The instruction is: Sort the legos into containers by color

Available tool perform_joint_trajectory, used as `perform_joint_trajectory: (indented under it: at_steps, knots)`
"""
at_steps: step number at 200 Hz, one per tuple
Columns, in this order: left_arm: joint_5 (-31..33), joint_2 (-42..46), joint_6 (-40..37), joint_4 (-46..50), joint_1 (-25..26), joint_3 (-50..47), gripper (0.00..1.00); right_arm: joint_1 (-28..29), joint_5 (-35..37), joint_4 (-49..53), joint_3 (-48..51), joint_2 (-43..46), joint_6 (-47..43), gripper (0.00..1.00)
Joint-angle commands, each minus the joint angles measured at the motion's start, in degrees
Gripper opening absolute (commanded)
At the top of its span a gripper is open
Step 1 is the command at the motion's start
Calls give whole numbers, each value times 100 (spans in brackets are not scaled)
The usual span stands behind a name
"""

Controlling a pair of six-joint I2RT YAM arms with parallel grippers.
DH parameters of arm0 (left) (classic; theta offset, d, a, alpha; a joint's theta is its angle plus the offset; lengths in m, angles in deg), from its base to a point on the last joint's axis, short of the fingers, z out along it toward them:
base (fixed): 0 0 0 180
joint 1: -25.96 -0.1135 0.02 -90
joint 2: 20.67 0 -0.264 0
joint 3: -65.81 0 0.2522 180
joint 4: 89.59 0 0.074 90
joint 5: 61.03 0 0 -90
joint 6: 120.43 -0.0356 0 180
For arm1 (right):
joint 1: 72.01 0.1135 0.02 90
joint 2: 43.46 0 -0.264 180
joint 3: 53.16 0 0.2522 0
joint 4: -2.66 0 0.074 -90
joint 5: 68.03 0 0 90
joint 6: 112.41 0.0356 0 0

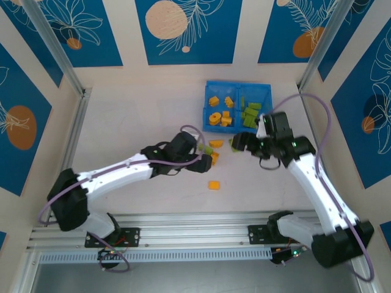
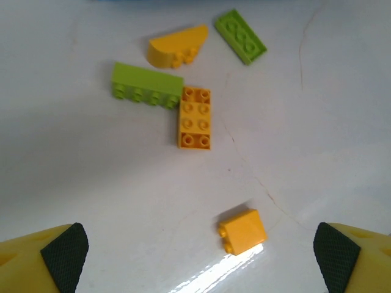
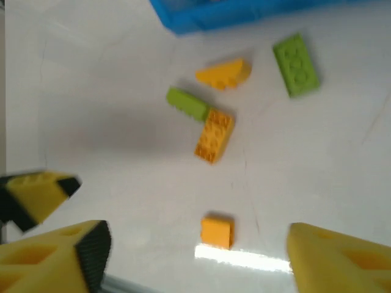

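Left wrist view, nearest first: the left claw (image 2: 198, 259) hangs over the white table (image 2: 91, 183) with its two black pads spread far apart and nothing between them. Just beyond the pads, a little right of their midline, lies the small orange brick (image 2: 242, 231), alone and turned slightly askew. It is close to square, so it has no real long axis to line up with. In the top external view this brick (image 1: 214, 184) sits on the near side of both arms, and the left claw (image 1: 204, 154) looks closer to it than the right claw (image 1: 238, 143). The right claw (image 3: 195, 262) is spread wide too and grips nothing.

Farther off is a small cluster. The orange eight-stud brick (image 2: 195, 117) lies with its long axis running near to far. The long green brick (image 2: 146, 85) lies crosswise, with its right end touching that brick's far left corner. Beyond them are the orange wedge (image 2: 177, 47) and, apart to its right, the green plate (image 2: 240, 36).

Farthest is the blue tray (image 1: 238, 84), with orange legos (image 1: 220, 113) in its left compartment and green legos (image 1: 250, 115) in its right.

My guess is the left arm takes the long green brick next: it would need a reach farther out and slightly left, then a drop.
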Motion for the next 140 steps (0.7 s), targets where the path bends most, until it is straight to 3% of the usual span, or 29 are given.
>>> perform_joint_trajectory:
  at_steps: [1, 18, 79, 123, 140]
  knots:
    - [239, -732, 435, 452, 227, 659, 94, 67, 142, 499, 516, 749, 824, 90]
    - [179, -1279, 425, 221, 285, 829, 90, 137, 369, 728, 721, 1239, 1027, 100]
    - [936, -2723, -58, 332, 271, 1778, 77, 337, 348, 1077, 990, 1899, 1336, 99]
    - [689, -3519, -246, 479, 130, 2380, 68, 355, 299, 1006, 882, 1763, 1243, 100]
    - [693, -3660, -258, 478, 98, 2454, 60, 372, 301, 984, 819, 1734, 1249, 100]
